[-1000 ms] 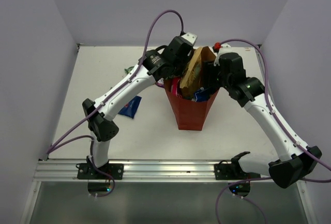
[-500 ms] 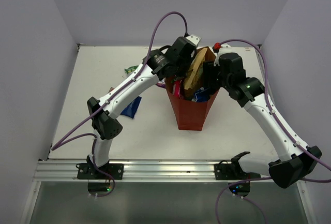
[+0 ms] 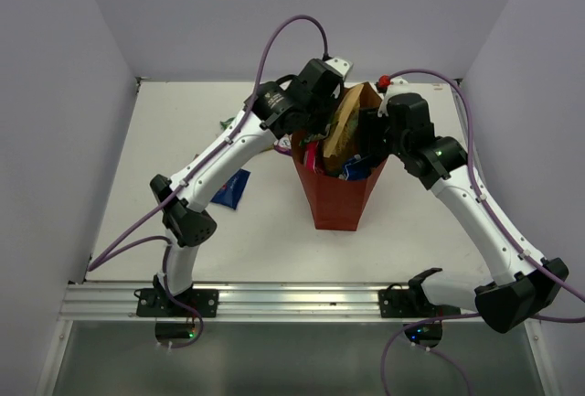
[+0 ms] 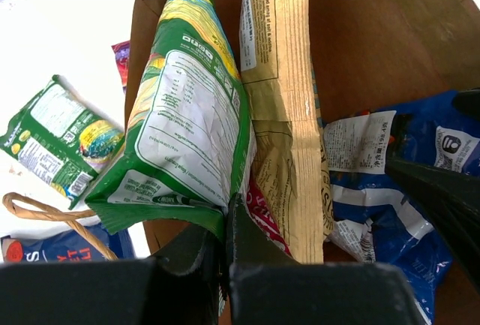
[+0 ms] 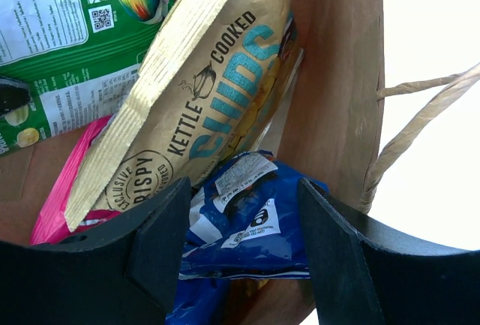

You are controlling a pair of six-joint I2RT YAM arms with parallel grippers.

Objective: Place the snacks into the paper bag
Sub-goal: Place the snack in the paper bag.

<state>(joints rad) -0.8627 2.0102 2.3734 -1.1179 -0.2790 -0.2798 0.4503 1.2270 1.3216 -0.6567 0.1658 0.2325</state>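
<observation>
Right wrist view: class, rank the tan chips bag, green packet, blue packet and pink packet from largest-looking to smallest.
1. tan chips bag
2. green packet
3. blue packet
4. pink packet: only a sliver shows

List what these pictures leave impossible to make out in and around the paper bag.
Paper bag floor: packets cover it in both wrist views.
Pink packet print: right wrist view, under the tan chips packet.
Blue packet on the table: left wrist view, cut off by the left gripper holding the green packet.
</observation>
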